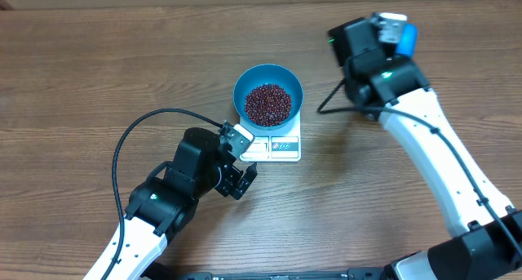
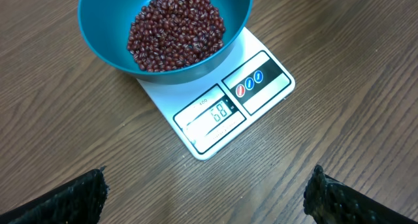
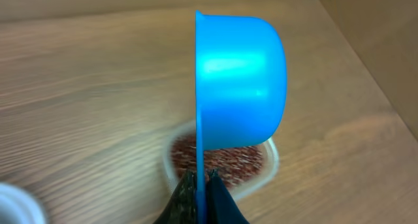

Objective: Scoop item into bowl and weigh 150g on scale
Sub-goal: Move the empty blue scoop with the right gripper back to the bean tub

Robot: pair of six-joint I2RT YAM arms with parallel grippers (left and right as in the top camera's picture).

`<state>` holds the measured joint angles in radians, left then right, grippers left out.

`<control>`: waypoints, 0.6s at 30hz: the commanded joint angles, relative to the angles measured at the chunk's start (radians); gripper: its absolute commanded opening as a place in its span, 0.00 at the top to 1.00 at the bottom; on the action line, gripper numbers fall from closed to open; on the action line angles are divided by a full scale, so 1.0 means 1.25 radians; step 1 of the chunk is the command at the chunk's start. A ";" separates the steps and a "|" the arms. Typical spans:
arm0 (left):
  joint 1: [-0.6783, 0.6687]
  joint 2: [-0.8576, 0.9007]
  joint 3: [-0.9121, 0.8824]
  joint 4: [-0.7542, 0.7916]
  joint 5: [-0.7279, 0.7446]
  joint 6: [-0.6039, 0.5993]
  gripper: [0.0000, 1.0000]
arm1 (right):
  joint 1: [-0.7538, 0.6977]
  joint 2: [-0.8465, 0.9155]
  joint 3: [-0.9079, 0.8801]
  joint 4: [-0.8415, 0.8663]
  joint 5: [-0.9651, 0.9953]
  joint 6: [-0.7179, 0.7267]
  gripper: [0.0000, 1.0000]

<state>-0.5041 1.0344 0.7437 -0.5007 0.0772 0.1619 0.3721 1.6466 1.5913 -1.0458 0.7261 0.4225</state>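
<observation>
The light blue bowl (image 1: 241, 86) (image 2: 104, 38) stands on the white scale (image 1: 284, 147) (image 2: 261, 96), holding a heap of dark red-brown beans (image 1: 267, 104) (image 2: 175, 31). The scale's display (image 2: 219, 111) faces my left gripper and seems to read 68. My left gripper (image 1: 242, 162) (image 2: 208, 188) is wide open and empty, just in front of the scale's near edge. My right gripper (image 1: 382, 37) (image 3: 202, 183) is at the far right, shut on the thin handle of a blue scoop (image 1: 406, 37) (image 3: 241, 87). The scoop is turned on its side over a tub of beans.
A clear plastic tub (image 3: 272, 164) with more beans (image 3: 228, 160) lies under the scoop; in the overhead view the right arm hides it. A white round thing (image 3: 14, 208) shows at the right wrist view's lower left. A black cable (image 1: 122, 149) loops by the left arm.
</observation>
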 commanded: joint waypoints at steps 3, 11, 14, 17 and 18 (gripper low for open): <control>-0.005 0.005 -0.006 0.002 -0.005 -0.010 0.00 | -0.074 0.018 0.016 -0.024 -0.068 0.017 0.96; -0.005 0.005 -0.006 0.002 -0.005 -0.010 0.00 | -0.094 0.122 0.010 -0.052 -0.054 0.016 0.96; -0.005 0.005 -0.006 0.002 -0.005 -0.010 0.00 | -0.094 0.159 0.010 -0.056 -0.025 0.016 0.96; -0.005 0.005 -0.006 0.002 -0.005 -0.010 0.00 | -0.094 0.175 0.010 -0.064 -0.010 0.016 0.96; -0.005 0.005 -0.006 0.002 -0.005 -0.010 0.00 | -0.094 0.178 0.010 -0.070 -0.010 0.017 0.96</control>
<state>-0.5041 1.0344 0.7437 -0.5007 0.0772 0.1619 0.2565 1.8709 1.5913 -1.1255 0.6701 0.4335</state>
